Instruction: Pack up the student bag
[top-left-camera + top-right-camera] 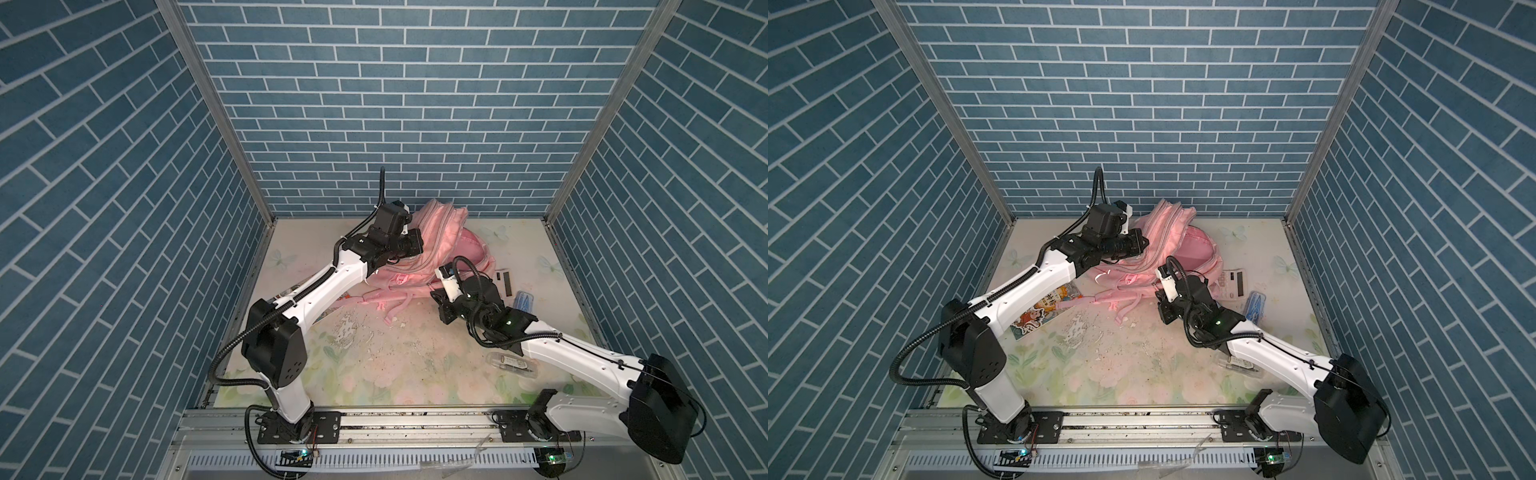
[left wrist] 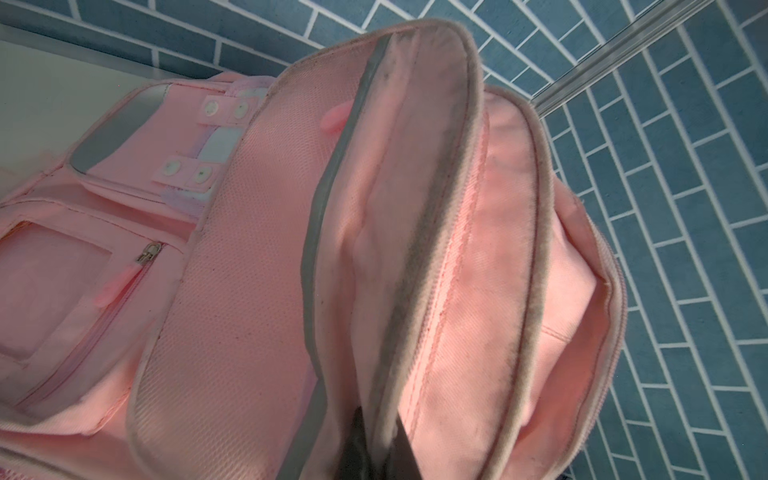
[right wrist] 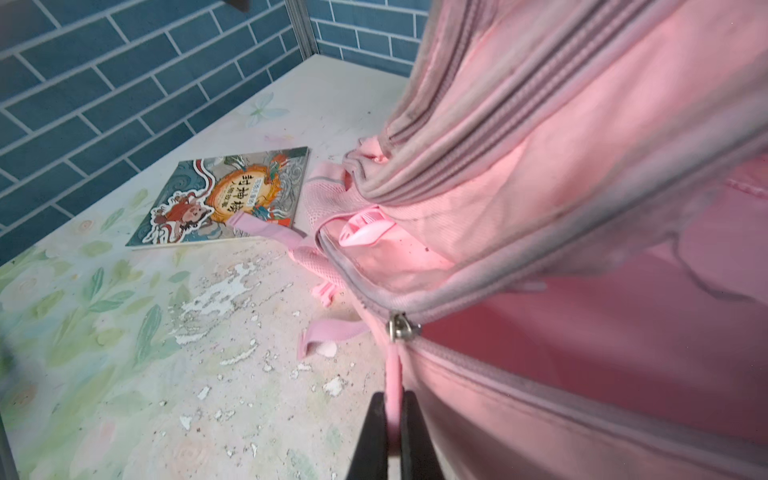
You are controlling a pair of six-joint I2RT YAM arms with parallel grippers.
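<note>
Findings: the student bag [image 1: 451, 243] stands at the back of the table [image 1: 374, 365], mouth open. My left claw [image 2: 374, 440] is clamped on its flap rim and my right claw [image 3: 390, 415] on the zip tab [image 3: 392, 370]. I recommend pulling along the track with the flap held taut. Loose items: one book [image 3: 224, 199], one calculator [image 1: 1235, 284], one blue case [image 1: 1255, 305], one clear case [image 1: 513, 363].

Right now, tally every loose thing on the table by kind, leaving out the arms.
Soft pink fabric backpack: 1
Flat illustrated picture book: 1
White rectangular calculator: 1
Blue transparent plastic case: 1
Clear plastic pen case: 1
Total: 5
</note>
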